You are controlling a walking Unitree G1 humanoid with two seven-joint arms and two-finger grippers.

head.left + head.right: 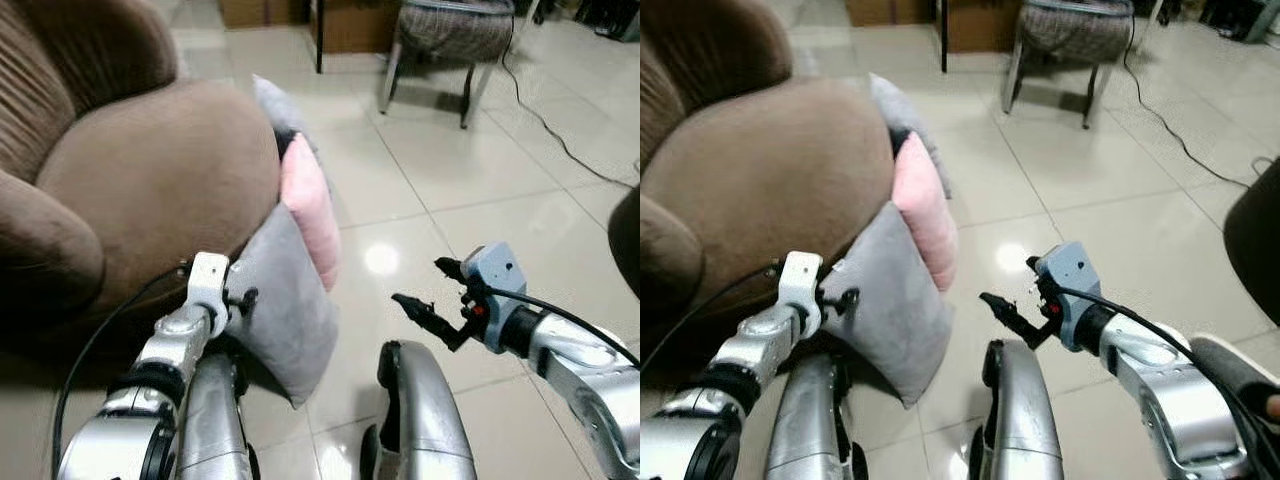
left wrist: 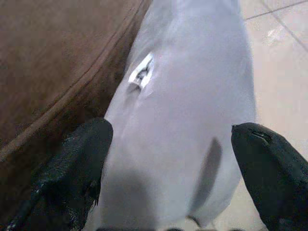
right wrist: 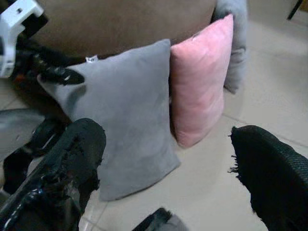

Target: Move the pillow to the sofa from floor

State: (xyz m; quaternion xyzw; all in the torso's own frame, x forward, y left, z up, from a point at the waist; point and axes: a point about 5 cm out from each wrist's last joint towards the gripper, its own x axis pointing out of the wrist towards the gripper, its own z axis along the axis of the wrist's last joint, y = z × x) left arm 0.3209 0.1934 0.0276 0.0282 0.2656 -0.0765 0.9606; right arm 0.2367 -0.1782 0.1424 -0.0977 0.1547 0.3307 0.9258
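Note:
A grey pillow stands on its edge on the tiled floor, leaning against the front of the brown sofa. Behind it lean a pink pillow and another grey pillow. My left gripper is at the near grey pillow's upper corner, beside the sofa. In the left wrist view its fingers are spread wide, one on each side of the grey pillow. My right gripper hovers open over the floor to the right of the pillows, facing them, with nothing between its fingers.
A chair with metal legs stands at the back, next to wooden furniture. A black cable runs across the tiles on the right. A dark object sits at the right edge. My silver legs are below.

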